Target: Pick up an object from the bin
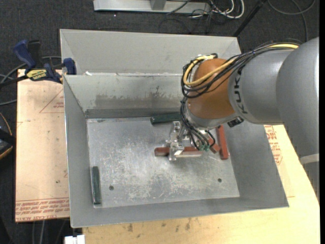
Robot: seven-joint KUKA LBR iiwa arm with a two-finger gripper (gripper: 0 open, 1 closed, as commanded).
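Note:
My gripper [174, 147] is low in the middle of the bin, under the orange wrist cover. It sits right on a red-brown flat bar [161, 151] that lies crosswise on the floor, with the bar's ends sticking out on both sides. A second red bar [222, 145] lies just to the right, pointing front to back and partly hidden by the arm. A dark green bar [163, 119] rests against the foot of the back wall, a little behind the gripper.
Another dark green bar [95, 185] lies along the left side near the front corner. The arm and its cables hang over the bin's right half.

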